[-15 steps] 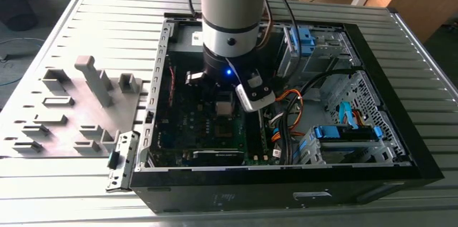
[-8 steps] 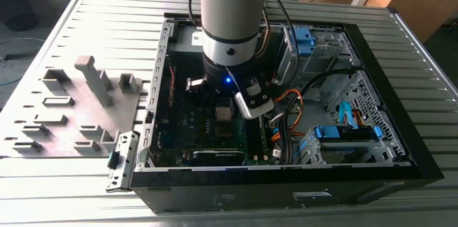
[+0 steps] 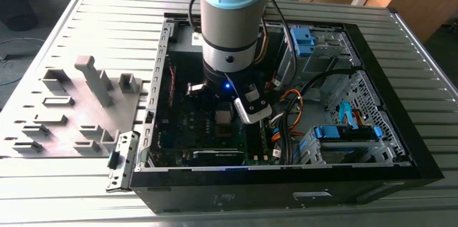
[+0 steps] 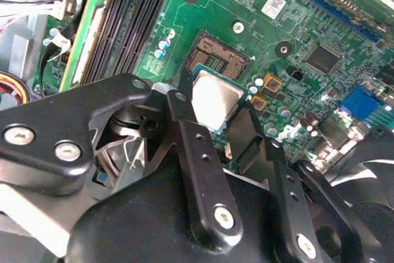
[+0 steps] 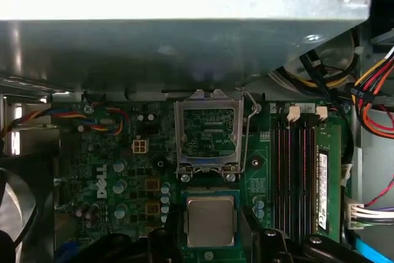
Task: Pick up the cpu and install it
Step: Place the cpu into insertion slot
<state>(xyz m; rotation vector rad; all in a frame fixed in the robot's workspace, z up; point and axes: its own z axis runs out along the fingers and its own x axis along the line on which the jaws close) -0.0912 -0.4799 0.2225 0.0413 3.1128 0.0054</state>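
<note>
Clamping the pincer (image 4: 217, 114) narrow on the cpu (image 4: 214, 98), pressing a black finger (image 4: 183, 118) against each of two opposite edges. Carrying the chip with its silvery-grey top facing up, as seen in both wrist views. Holding it low over the green motherboard (image 4: 308, 23), right at the edge of the open socket (image 4: 218, 55). Possibly touching the socket, though not telling for sure from these angles.

Finding, in the first wrist view, the socket's metal load plate (image 5: 206, 129) flipped open just beyond the cpu, and a wire lever (image 5: 248, 133) running along one side of it. Finding dark memory slots (image 5: 294, 170) beside the socket, and one green memory stick (image 5: 322, 177) sitting in the outermost slot. Noting bundles of coloured cables (image 5: 369, 90) near those slots. Noting also a pale grey metal box (image 5: 184, 41) overhanging the board past the load plate.

Reaching straight down, in the exterior view, with the arm (image 3: 233, 17) into the open black computer case (image 3: 286, 187), showing a small blue light near the wrist. Resting the case on a ribbed metal counter (image 3: 86, 195). Leaving, at the exterior view's left and well apart from the pincer, a grey fixture tray (image 3: 72, 125) with several upright blocks, just beside the case wall.
</note>
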